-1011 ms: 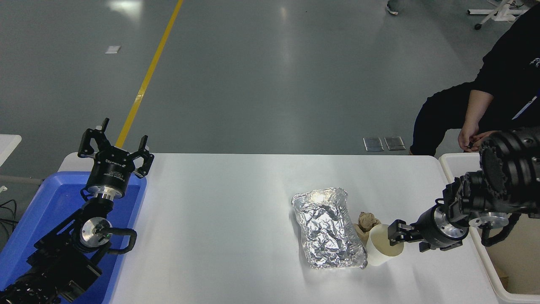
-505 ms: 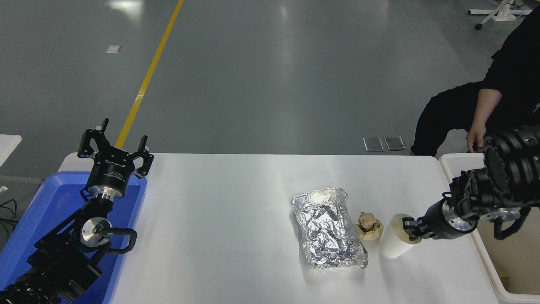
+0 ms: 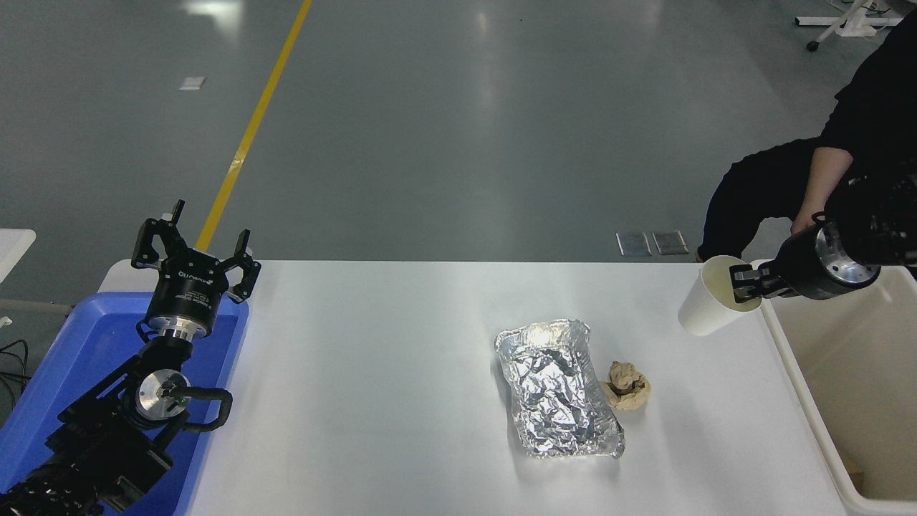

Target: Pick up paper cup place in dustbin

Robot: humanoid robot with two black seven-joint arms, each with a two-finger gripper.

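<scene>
- The right gripper (image 3: 741,292) has its fingers pinched on the rim of the paper cup (image 3: 706,297), one inside the mouth and one outside, which explains why the cup hangs tilted with its mouth turned toward the arm and its base pointing down and left.
- The cup is off the white surface (image 3: 394,373), held in the air over the far right corner, just beside the far-left corner of the dustbin (image 3: 777,337) but not yet over its opening.
- A rim grip suits a light, tapered cup: it avoids crushing the wall, though the hold looks slender, so a jolt could let the cup swing or slip.
- The dustbin stands against the right edge of the surface, so the carry is short; in my judgement the lift is done and what remains is to bring the cup past the rim and let go.
- The foil tray (image 3: 559,387) and the crumpled brown paper wad (image 3: 627,385) lie side by side near the middle right, well apart from the cup and out of its path.
- The left gripper (image 3: 195,254) is parked at the lower left above the blue bin (image 3: 64,373), fingers spread and empty.
- A person (image 3: 824,179) sits at the far right, close behind the right arm.
</scene>
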